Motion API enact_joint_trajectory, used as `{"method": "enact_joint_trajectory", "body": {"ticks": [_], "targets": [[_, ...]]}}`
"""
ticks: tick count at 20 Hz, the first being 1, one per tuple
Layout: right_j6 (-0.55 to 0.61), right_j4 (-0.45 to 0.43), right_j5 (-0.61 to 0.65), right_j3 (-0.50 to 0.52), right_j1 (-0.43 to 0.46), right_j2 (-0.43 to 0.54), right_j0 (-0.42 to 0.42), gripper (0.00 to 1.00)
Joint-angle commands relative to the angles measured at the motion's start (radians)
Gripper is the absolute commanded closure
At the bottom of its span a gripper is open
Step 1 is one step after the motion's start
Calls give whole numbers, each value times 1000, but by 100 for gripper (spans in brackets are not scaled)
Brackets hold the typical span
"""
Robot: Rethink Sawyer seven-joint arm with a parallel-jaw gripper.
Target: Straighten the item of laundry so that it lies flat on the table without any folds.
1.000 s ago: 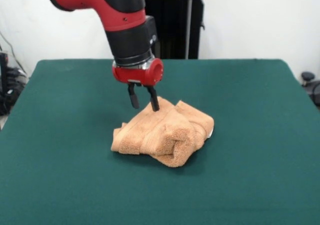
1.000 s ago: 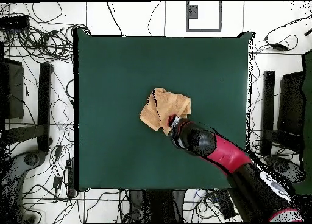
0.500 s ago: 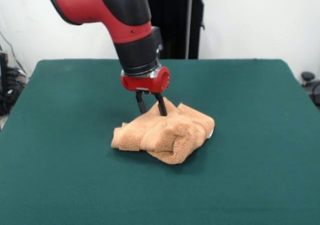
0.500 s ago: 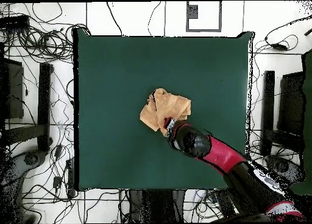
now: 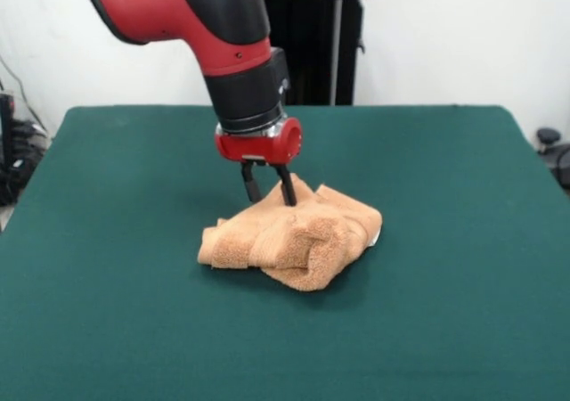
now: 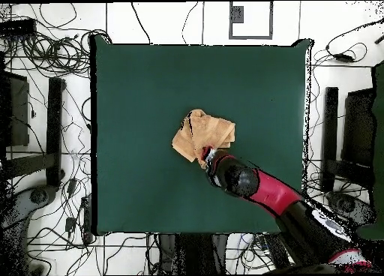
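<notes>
The item of laundry (image 5: pixel 294 232), an orange-tan towel, lies crumpled in a thick bunch near the middle of the green table (image 5: pixel 107 312), with a rolled fold at its front and a small white tag (image 5: pixel 378 236) at its right end. My gripper (image 5: pixel 272 198) points down at the bunch's far edge. Its two black fingers (image 5: pixel 287 187) stand apart, tips touching the cloth, and a peak of towel rises just behind them. From above, the towel (image 6: pixel 201 134) sits mid-table (image 6: pixel 135 85), and the gripper (image 6: pixel 206 153) covers the edge nearest the robot's base.
Cables (image 6: pixel 45 48) and black stands (image 6: pixel 54 130) lie on the floor around the table. A black upright frame (image 5: pixel 312 45) stands behind the table's far edge. An office-chair caster (image 5: pixel 548 138) shows at the right.
The gripper shifted right and came down onto the towel's far edge a second ago. In the last half second it has barely moved. The towel keeps its shape.
</notes>
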Motion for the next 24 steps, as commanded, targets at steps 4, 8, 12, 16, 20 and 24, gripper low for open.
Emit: {"method": "enact_joint_trajectory", "body": {"ticks": [4, 8, 12, 16, 20, 24], "targets": [[88, -67, -51, 67, 42, 119, -37, 0], [91, -82, -66, 68, 56, 121, -44, 0], [102, -102, -99, 65, 75, 118, -40, 0], [107, -107, -112, 62, 85, 118, -39, 0], [107, -108, -124, 43, 103, 113, -30, 0], [113, -110, -133, 31, 120, 111, -23, 0]]}}
